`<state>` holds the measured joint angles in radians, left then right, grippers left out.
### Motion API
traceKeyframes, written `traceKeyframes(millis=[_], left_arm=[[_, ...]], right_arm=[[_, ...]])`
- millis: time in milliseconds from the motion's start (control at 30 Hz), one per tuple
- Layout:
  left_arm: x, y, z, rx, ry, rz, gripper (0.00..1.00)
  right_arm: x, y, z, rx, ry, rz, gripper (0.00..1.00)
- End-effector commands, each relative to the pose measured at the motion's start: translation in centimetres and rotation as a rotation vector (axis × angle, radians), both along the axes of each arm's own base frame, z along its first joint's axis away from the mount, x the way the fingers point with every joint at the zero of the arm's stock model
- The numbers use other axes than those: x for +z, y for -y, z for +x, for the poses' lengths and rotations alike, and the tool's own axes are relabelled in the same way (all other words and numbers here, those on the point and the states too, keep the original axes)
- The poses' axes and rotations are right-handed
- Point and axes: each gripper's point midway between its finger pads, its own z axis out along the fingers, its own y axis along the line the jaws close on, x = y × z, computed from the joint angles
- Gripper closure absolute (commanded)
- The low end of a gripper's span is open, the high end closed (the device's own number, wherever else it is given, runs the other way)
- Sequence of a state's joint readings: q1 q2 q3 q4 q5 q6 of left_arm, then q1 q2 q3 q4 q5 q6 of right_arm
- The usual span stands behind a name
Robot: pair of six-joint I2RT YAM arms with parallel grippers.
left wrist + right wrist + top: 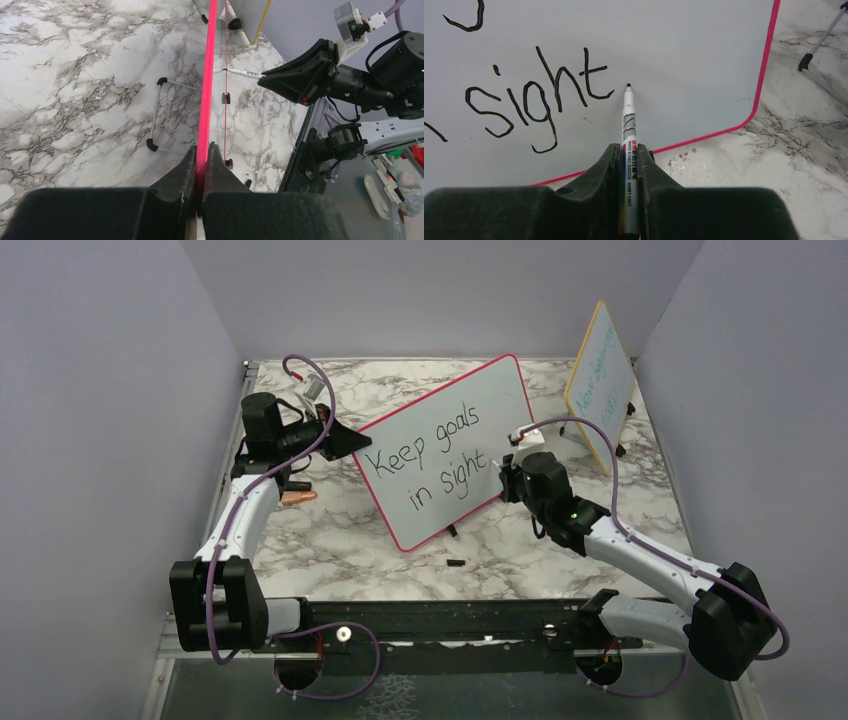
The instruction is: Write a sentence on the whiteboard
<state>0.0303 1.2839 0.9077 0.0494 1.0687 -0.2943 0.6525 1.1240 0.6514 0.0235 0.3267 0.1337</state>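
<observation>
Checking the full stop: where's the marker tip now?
Right wrist view: the marker, held in the right gripper, has its tip at the whiteboard just right of "sight".

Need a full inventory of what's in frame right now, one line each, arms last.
whiteboard: 1, white with pink-red frame, propped at the table's middle
sentence: 1, black, "Keep goals in sight" in two lines on the whiteboard
marker: 1, white body with black tip, tip at the board just after "sight"
yellow-framed board: 1, white with teal writing, far right
wire stand: 1, grey with black feet, behind the whiteboard
black piece: 1, small, on the table in front of the whiteboard
orange item: 1, beside the left arm, too small to identify
table: 1, white-grey marble
left gripper: 1, black, clamped on the whiteboard's edge
right gripper: 1, black, holding the marker
</observation>
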Motion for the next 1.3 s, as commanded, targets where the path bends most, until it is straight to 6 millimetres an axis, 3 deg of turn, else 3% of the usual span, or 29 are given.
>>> traceKeyframes(millis=[0,233,700,867,1033,1267], left_arm=[[-3.4,-0.5,0.6,0.055,-0.062,0.074,1.00],[-3.1,-0.7,0.7,0.072,-0.056,0.081,0.98],[0.3,-1.8,1.2,0.204,-0.029,0.094,0.33],[2.1,-3.5,1.5,0.340,-0.019,0.132,0.02],[4.5,-4.0,0.5,0.419,0.019,0.100,0.01],[8.1,-2.2,-2.9,0.382,0.144,0.110,0.01]], right_arm=[[0.3,-0.3,0.2,0.006,0.014,0.034,1.00],[2.2,0.7,-0.7,-0.009,0.047,0.058,0.99],[6.6,2.8,-2.7,-0.042,0.119,0.106,1.00],[8.0,3.3,-3.2,-0.044,0.138,0.117,1.00],[9.2,3.7,-3.8,-0.046,0.154,0.125,1.00],[10.7,4.4,-4.6,-0.044,0.168,0.130,1.00]])
